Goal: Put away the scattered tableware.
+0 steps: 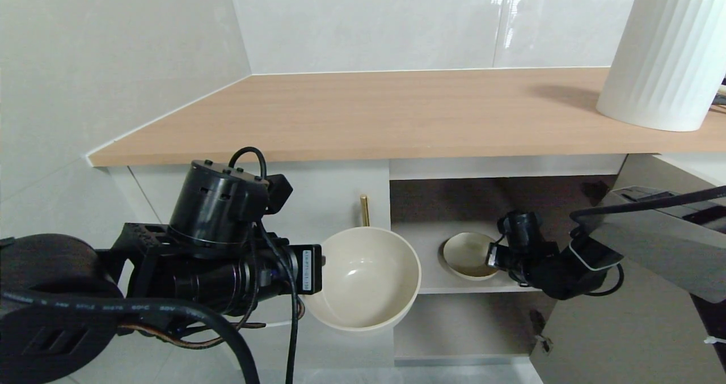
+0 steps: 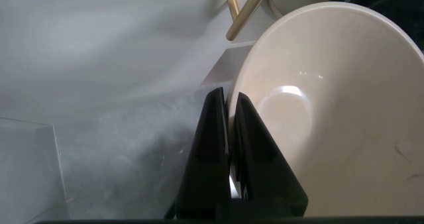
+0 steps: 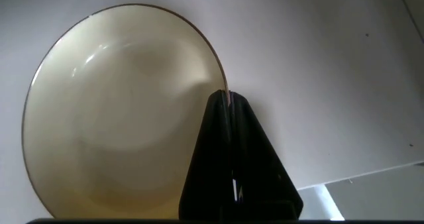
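The left gripper (image 2: 230,99) has its two fingers pinched tight on the rim of the bowl (image 2: 331,105), one finger inside and one outside. The bowl hangs in the air, about upright, in front of the shut door (image 1: 317,197), with the gold handle (image 1: 364,210) at its 12 o'clock. The right gripper (image 3: 228,99) pinches the rim of the dish (image 3: 119,111) the same way. The dish is at 3 o'clock from the bowl, on the shelf (image 1: 422,242) in the open cupboard; I cannot tell if it lies flat or is lifted a bit. Both look hard, smooth, light and slippery, and I think they would break if dropped, so the rim is a good place to hold. The left arm lies low and level, coming from 9 o'clock. The right arm comes from 3 o'clock and points into the cupboard.
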Controlling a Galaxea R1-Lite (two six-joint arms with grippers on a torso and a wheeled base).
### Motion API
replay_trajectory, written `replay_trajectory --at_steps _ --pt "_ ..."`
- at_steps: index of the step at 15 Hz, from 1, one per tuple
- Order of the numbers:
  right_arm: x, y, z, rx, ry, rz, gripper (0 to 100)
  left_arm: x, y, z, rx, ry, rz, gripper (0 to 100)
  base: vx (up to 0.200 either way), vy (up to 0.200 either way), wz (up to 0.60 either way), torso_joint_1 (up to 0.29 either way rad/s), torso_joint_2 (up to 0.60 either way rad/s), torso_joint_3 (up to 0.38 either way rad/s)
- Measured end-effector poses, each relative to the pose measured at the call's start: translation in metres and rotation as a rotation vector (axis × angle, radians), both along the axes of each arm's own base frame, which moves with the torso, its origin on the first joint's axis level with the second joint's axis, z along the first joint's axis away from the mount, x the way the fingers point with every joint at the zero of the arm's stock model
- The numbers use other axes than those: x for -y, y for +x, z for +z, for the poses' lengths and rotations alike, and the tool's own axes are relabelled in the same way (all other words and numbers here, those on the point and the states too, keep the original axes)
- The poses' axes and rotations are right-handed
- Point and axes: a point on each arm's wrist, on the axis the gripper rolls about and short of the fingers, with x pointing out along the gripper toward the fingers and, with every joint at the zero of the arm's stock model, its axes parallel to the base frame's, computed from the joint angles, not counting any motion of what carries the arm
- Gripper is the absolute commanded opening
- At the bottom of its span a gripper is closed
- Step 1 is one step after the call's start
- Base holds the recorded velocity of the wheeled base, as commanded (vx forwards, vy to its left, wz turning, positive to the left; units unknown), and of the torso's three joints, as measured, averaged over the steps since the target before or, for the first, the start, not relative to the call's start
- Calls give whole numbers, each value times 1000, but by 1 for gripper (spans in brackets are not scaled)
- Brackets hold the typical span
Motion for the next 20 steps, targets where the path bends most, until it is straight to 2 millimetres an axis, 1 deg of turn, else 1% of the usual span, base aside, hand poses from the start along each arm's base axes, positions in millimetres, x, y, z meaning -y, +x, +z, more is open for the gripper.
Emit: replay_trajectory --at_steps 2,3,9,10,12,13,14,16,17,18,20 --pt "0 1 0 3 2 -1 0 0 0 0 0 0 0 0 0 0 0 0 0 0" --pt "0 1 0 3 4 -2 100 0 0 0 0 0 0 0 0 0 0 0 0 0" --pt "-2 0 3 22 9 -2 100 0 0 0 0 1 0 0 0 0 0 0 0 0" --pt "-2 -2 4 21 9 -2 100 0 0 0 0 1 -1 0 0 0 0 0 0 0" --pt "-2 -13 16 23 9 10 100 0 0 0 8 19 -15 0 0 0 0 0 0 0" --pt "-4 -21 24 24 11 26 100 -1 -1 -3 12 48 -35 0 0 0 0 0 0 0" --pt "-8 -35 38 24 12 75 100 -1 -2 -8 21 114 -80 0 0 0 0 0 0 0" --pt "-13 -63 61 21 7 172 100 -1 -3 -18 7 165 -109 0 0 0 0 0 0 0" --pt "-15 -80 74 1 -6 227 100 2 -3 -21 5 181 -121 0 0 0 0 0 0 0" --pt "-17 -94 86 -7 -10 267 100 7 -2 -27 3 198 -133 0 0 0 0 0 0 0" --pt "-21 -127 121 -15 5 384 100 21 1 -38 26 228 -134 0 0 0 0 0 0 0"
